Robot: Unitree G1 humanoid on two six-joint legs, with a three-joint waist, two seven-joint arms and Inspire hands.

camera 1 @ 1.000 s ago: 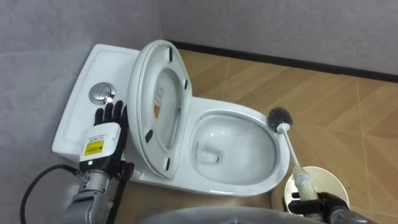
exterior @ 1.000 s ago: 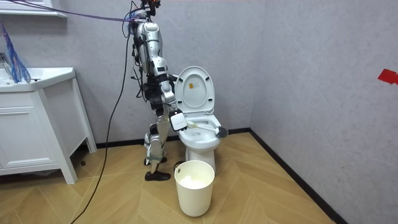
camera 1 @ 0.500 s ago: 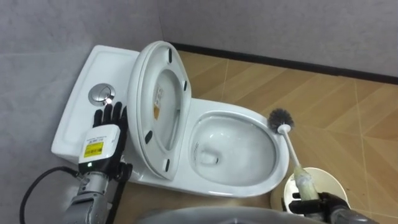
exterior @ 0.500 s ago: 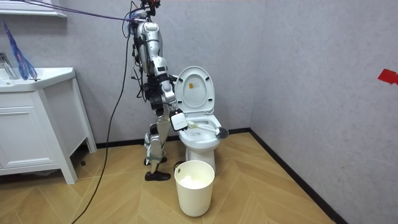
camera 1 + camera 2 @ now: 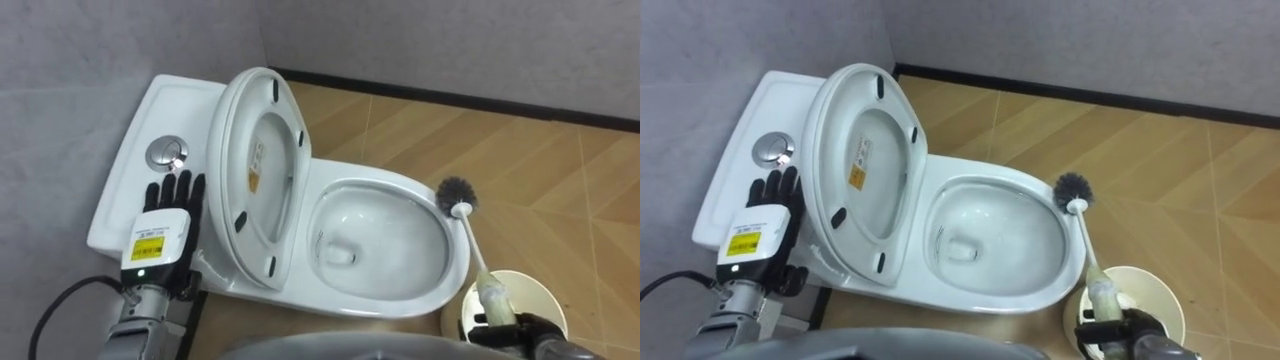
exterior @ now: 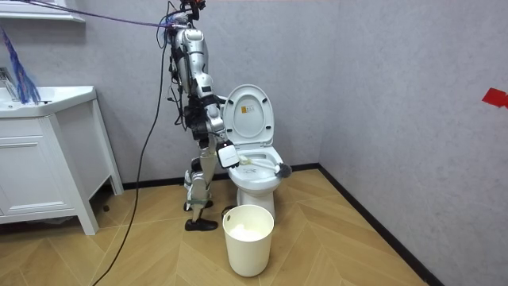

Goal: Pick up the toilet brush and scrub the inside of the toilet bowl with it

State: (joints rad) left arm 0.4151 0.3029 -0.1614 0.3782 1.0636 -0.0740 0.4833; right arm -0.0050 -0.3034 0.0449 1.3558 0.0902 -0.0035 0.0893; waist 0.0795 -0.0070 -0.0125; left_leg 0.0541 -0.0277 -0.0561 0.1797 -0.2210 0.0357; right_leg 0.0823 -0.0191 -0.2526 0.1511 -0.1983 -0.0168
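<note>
The white toilet (image 5: 395, 300) has its lid and seat (image 5: 262, 170) raised against the tank. A toilet brush (image 5: 458, 194) with a dark bristle head hangs at the bowl's right rim. Its white handle (image 5: 478, 262) slants down to the lower right. My right hand (image 5: 512, 328) is shut on the handle's thick grip at the bottom edge. My left hand (image 5: 163, 232) hovers with straight fingers over the tank's near end, just left of the lid. The brush head (image 5: 1072, 188) is level with the rim, outside the water.
A chrome flush button (image 5: 166, 153) sits on the tank top. A round white bin (image 6: 248, 237) stands on the wood floor beside the bowl, under my right hand. A white vanity cabinet (image 6: 44, 163) stands at the room view's left. I stand beside the toilet.
The brush head has drifted a little to the right and down along the rim. My left hand has sunk slightly. The whole picture has shifted a touch.
</note>
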